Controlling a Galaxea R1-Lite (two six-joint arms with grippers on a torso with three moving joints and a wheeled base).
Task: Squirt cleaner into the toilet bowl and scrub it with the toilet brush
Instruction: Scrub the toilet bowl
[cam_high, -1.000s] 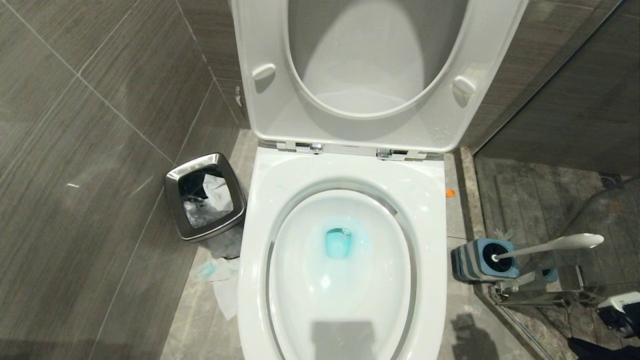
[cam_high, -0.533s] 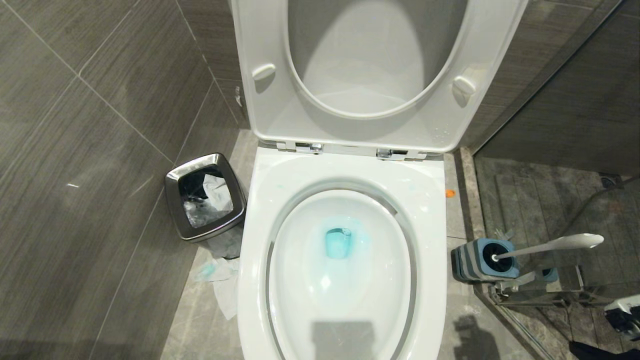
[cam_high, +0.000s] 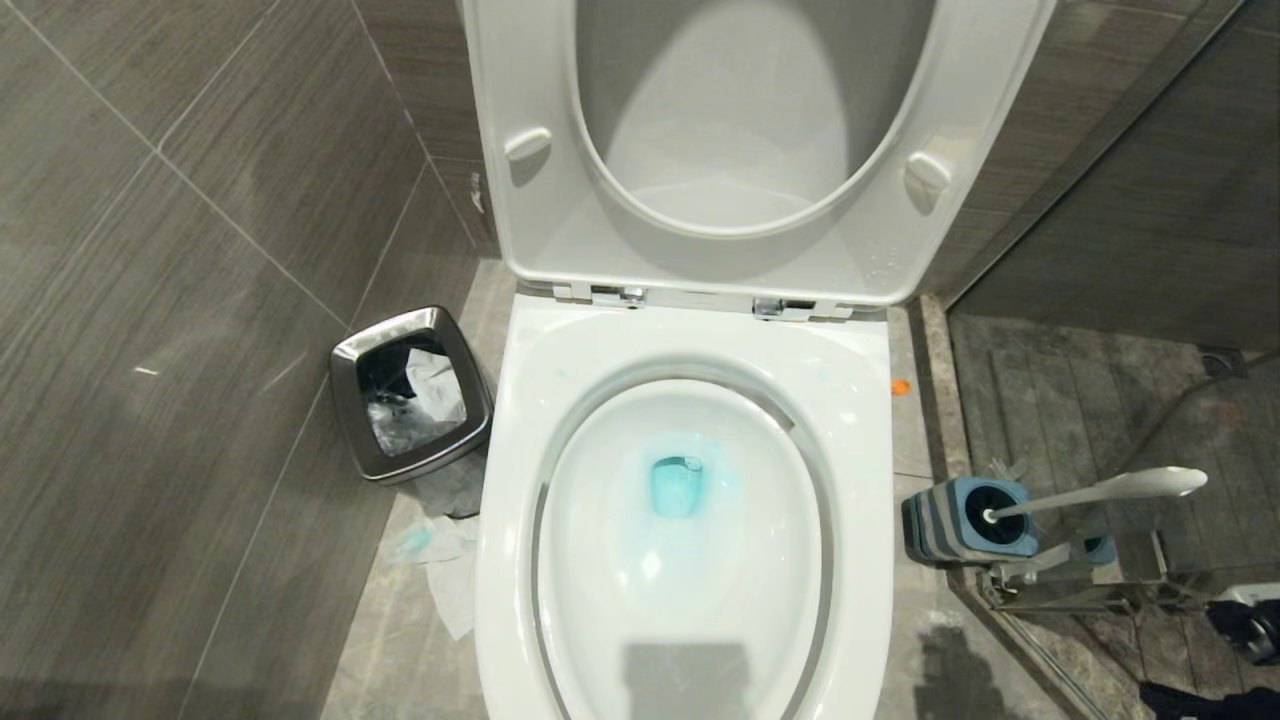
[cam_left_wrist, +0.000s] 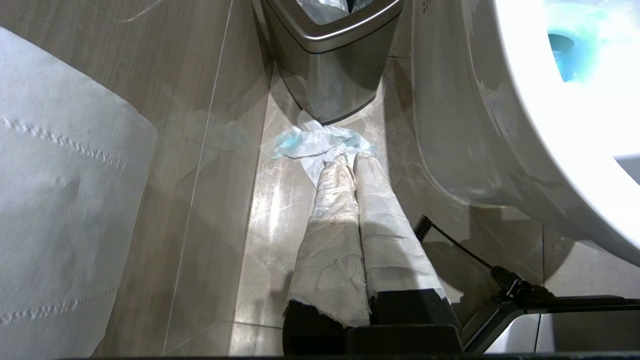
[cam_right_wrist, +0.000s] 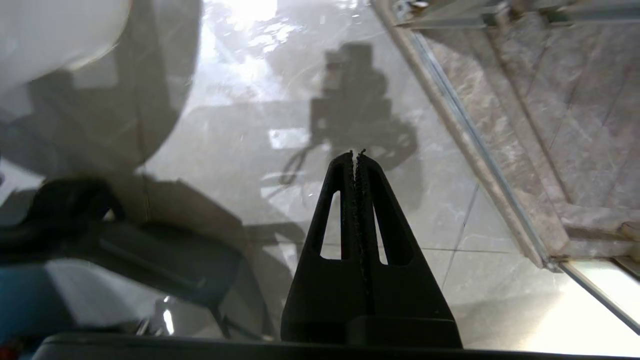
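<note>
right tool (cam_right_wrist: 356, 152) closed, empty, low over floor; toilet brush (cam_high: 1100, 490) well apart.

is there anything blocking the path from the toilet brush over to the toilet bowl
Nothing visible does. The toilet brush sits in its holder on the floor right of the toilet bowl, with only bare floor between; seat and lid are up.

No readable text, labels, brands or nos. anywhere in the head or either wrist view
</note>
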